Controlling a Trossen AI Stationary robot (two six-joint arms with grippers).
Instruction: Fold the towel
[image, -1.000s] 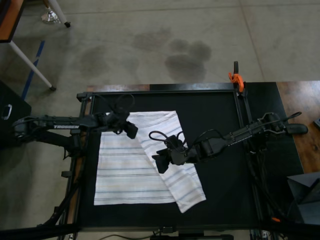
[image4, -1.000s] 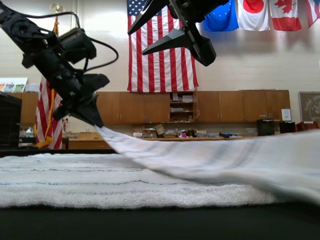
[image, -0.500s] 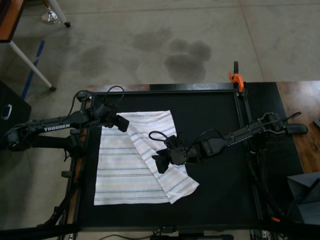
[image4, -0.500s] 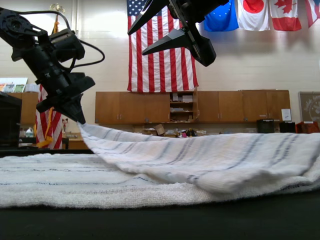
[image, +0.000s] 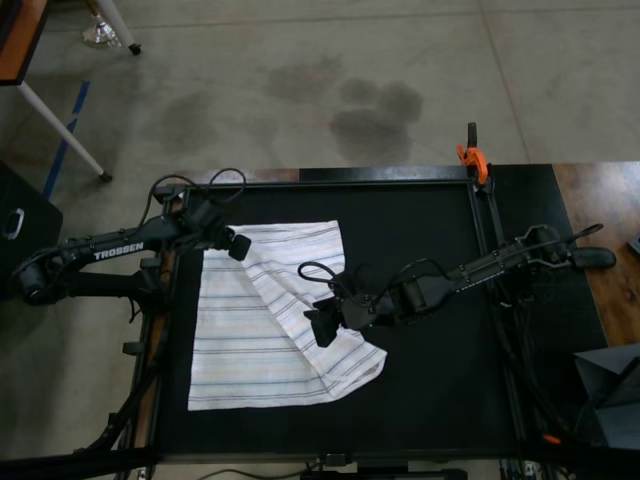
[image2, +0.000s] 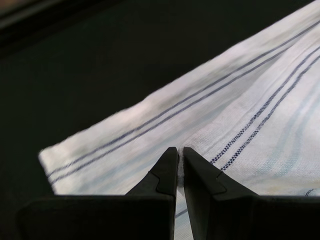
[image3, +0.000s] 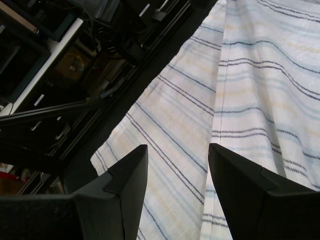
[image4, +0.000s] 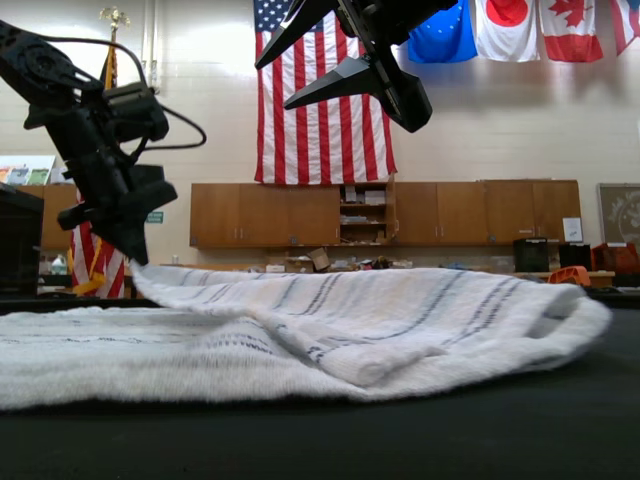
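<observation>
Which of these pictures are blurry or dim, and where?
Left wrist view: towel soft, blurred towards its far edge, surroundings dark. Right wrist view: gripper fingers dark and soft, stripes crisp. Exterior view: near towel fuzzy, back wall sharp. Top view: evenly lit.

A grey concrete floor (image: 300, 70) with dark stains (image: 375, 115) is stretching toward twelve o'clock beyond the black bench (image: 440, 400). Flags (image4: 325, 110) are hanging on a pale wall (image4: 500, 130) above wooden cabinets (image4: 440, 212). An orange clamp (image: 472, 158) is gripping the bench edge at one o'clock.
</observation>
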